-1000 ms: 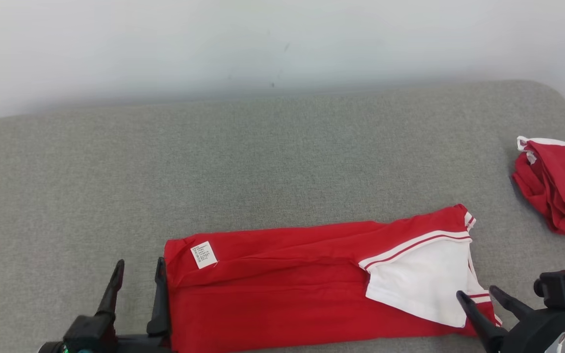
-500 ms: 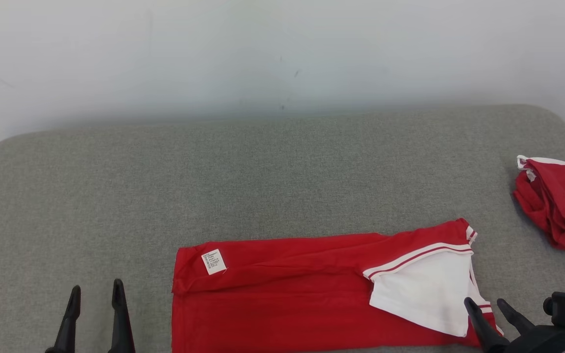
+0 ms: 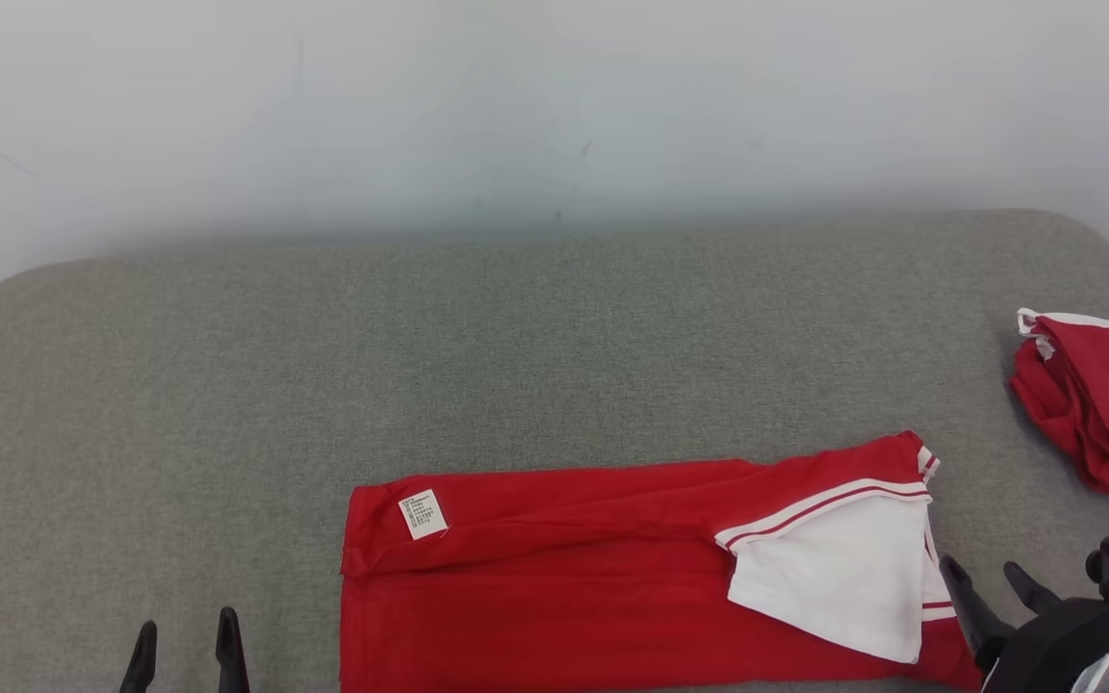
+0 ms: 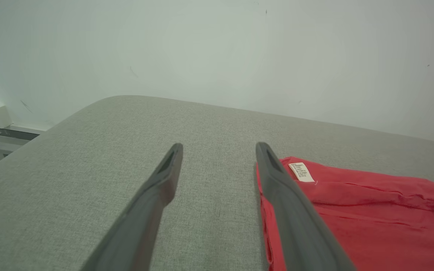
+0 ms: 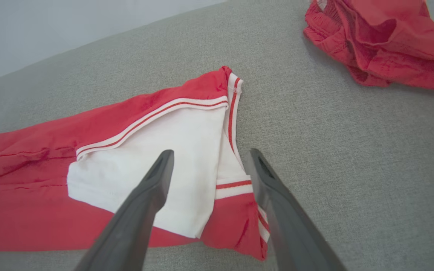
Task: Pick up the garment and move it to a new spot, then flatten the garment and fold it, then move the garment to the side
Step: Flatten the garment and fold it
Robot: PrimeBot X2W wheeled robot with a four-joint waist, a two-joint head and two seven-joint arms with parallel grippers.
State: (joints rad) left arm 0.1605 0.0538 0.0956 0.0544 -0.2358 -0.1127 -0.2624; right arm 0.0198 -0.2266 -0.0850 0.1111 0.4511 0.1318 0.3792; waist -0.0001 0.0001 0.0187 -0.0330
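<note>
Head view shows the red garment (image 3: 564, 577) folded into a long strip on the grey bed (image 3: 516, 337), its long axis running left to right. The left tool (image 3: 187, 621), wide and empty, stands just off the labelled left end. The right tool (image 3: 983, 570), also wide and empty, sits at the white-sleeved right end. Each arm is nearest its own end. The strip's near edge is cut off by the frame, and a second red bundle (image 3: 1098, 414), well apart at the right, is partly cropped.
</note>
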